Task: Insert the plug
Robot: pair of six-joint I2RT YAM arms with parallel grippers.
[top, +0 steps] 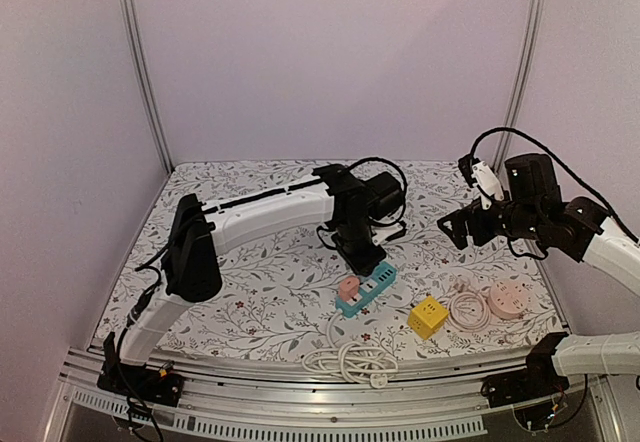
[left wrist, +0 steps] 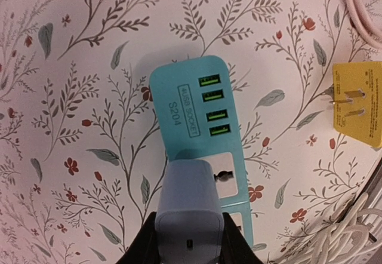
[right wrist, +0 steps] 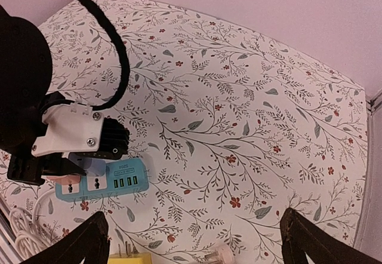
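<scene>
The pale plug (left wrist: 186, 192) sits at the bottom centre of the left wrist view, pinched between the two black fingers of the left end effector (left wrist: 188, 240). It overlaps the near part of the teal power strip (left wrist: 191, 106), and one socket opening shows just to its right. Whether its pins have reached the strip cannot be told. Four green USB ports (left wrist: 212, 106) run up the right side of the strip's far end. A yellow adapter (left wrist: 358, 106), three prongs showing, lies at the right edge on the floral table (left wrist: 89, 67), with a white cable (left wrist: 346, 234) coiled at the lower right. In its own wrist view the right end effector (right wrist: 194, 216) hangs above the table with its fingers spread wide, holding nothing.
</scene>
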